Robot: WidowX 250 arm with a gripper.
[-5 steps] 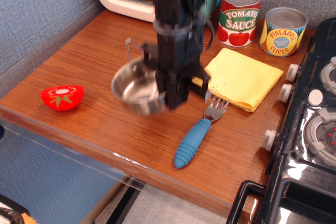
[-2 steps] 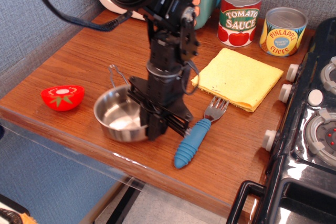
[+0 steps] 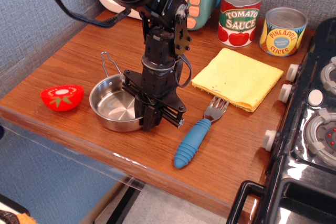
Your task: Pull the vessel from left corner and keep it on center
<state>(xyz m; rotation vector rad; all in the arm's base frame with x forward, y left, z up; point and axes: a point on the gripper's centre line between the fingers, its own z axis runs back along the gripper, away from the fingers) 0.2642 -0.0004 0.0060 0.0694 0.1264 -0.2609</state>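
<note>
Fork [image 3: 195,135] with a chunky blue handle sits closest to the front edge of the table [image 3: 79,51], just right of center frame, tines pointing up toward the yellow cloth [image 3: 237,77]. Left of it is the vessel [image 3: 114,108], a shiny little steel pan resting flat on the wood near the lower middle, wire handle sticking up-left. The claw [image 3: 148,120] is down at the pan's right rim and looks pinched onto that rim, though the black arm hides a lot of it. Tomato half [image 3: 62,97] is off to the left, apart from the pan. Way back at upper right are the tomato sauce can [image 3: 239,16] and pineapple can [image 3: 283,31], side by side.
</note>
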